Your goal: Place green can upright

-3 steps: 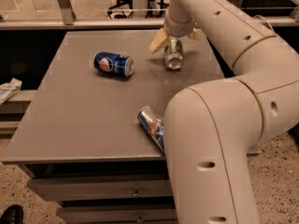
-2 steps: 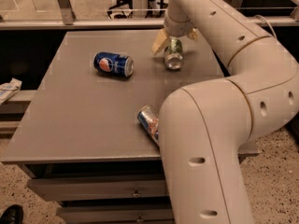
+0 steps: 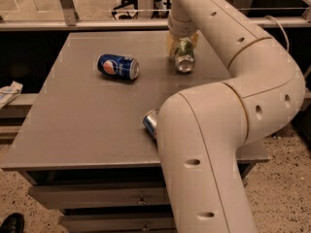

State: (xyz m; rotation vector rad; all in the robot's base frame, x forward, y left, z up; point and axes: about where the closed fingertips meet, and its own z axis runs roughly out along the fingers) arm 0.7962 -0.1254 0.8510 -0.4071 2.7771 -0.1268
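The green can (image 3: 184,55) is at the far right of the grey table (image 3: 87,130), tilted with its silver end facing the camera. My gripper (image 3: 182,43) reaches down from the arm above, and its pale yellowish fingers (image 3: 170,41) sit on either side of the can, closing on it. I cannot tell whether the can rests on the table or hangs just above it.
A dark blue Pepsi can (image 3: 118,66) lies on its side to the left of the gripper. A slim blue-and-silver can (image 3: 151,122) lies near the table's front, half hidden behind my arm's big lower segment (image 3: 204,154). A railing runs behind the table.
My arm's lower segment has swung left and covers more of the slim can. The gripper and the green can have hardly shifted.
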